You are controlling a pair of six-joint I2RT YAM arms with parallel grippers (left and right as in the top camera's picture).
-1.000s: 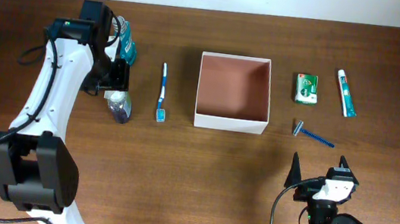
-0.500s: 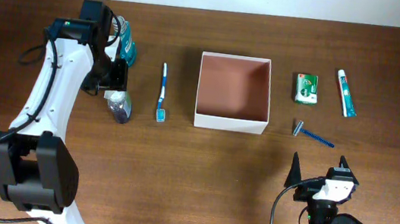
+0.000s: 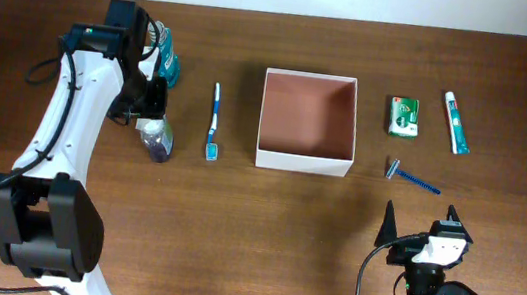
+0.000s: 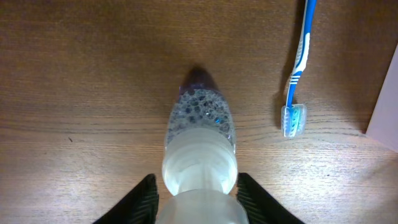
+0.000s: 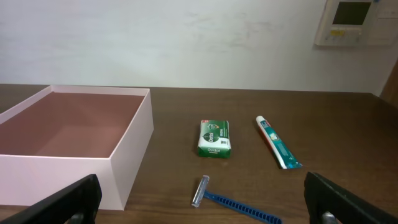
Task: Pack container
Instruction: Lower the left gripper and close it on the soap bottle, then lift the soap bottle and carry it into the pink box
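The container is a square open white box with a reddish-brown inside, at the table's middle; it also shows in the right wrist view and looks empty. My left gripper is closing on a clear bottle with a white cap, which stands on the table. In the left wrist view the bottle fills the gap between my fingers, and the left gripper is closing on its cap end. My right gripper is open and empty near the front edge, and shows wide apart in its own view.
A blue toothbrush lies left of the box. A teal pouch lies behind my left gripper. Right of the box lie a green packet, a toothpaste tube and a blue razor.
The left gripper and the bottle have stayed in place. The right arm has not moved.
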